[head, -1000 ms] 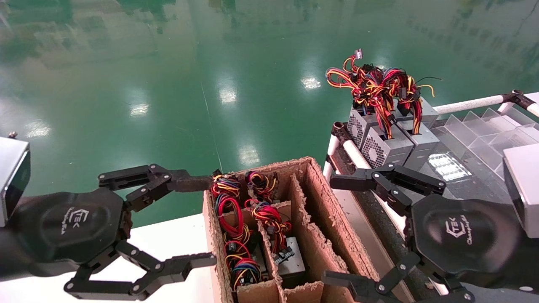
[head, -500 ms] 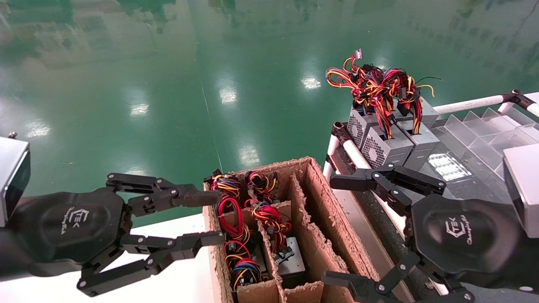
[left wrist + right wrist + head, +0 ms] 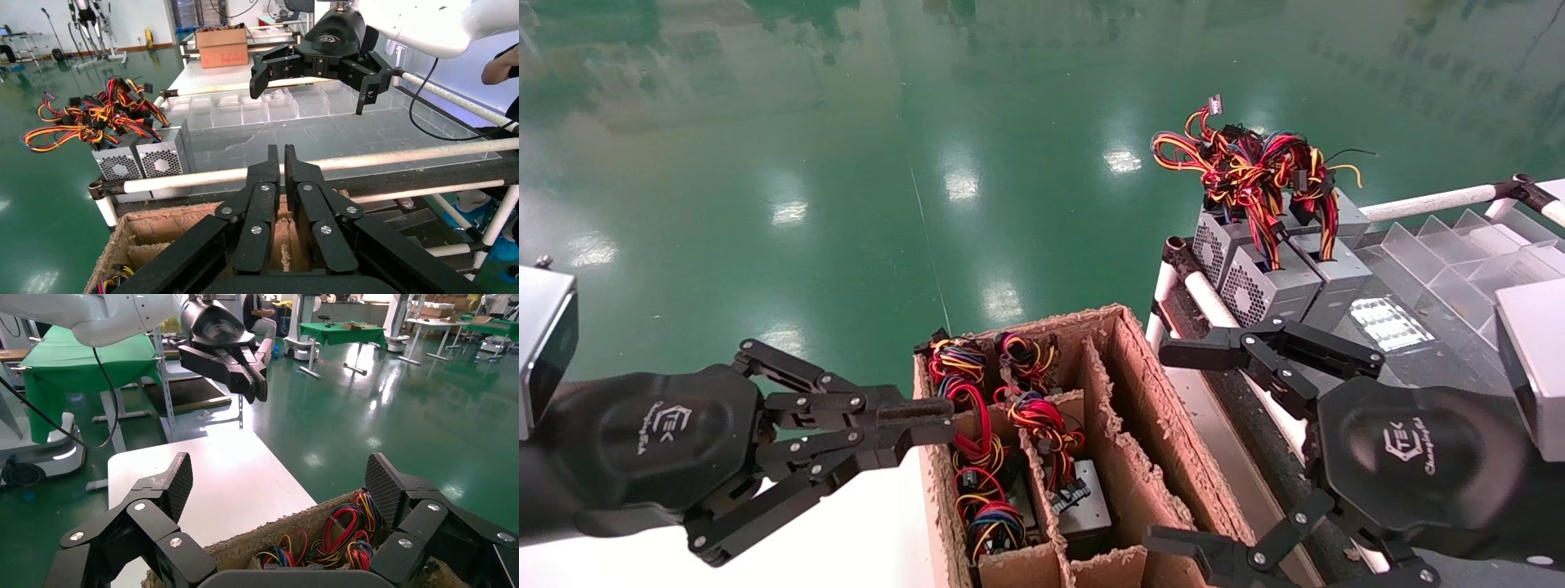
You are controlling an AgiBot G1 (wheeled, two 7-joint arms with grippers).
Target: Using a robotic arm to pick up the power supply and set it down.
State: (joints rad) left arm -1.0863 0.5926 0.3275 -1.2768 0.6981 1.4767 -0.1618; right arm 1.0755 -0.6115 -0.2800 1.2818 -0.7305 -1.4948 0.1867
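Observation:
Grey power supplies (image 3: 1267, 286) with perforated vent faces stand in a cluster at the rack's far left corner, under a tangle of red, yellow and black wires (image 3: 1254, 167); they also show in the left wrist view (image 3: 144, 160). More wire bundles (image 3: 972, 425) and a grey box (image 3: 1087, 510) sit in the divided brown carton (image 3: 1144, 392). My left gripper (image 3: 932, 420) is shut on nothing, its fingertips level with the carton's left wall (image 3: 282, 153). My right gripper (image 3: 1169, 447) hangs open over the carton's right side, holding nothing (image 3: 278, 484).
The carton stands on a white table (image 3: 208, 471) beside the rack of white tubes (image 3: 1201, 298). Clear plastic dividers (image 3: 1459, 253) fill the rack's far right. Green floor (image 3: 887, 163) lies beyond. The carton's rightmost compartment (image 3: 1115, 384) looks empty.
My left gripper's fingers have closed from wide open to shut, with nothing caught between them. The right gripper and the power supplies have not moved.

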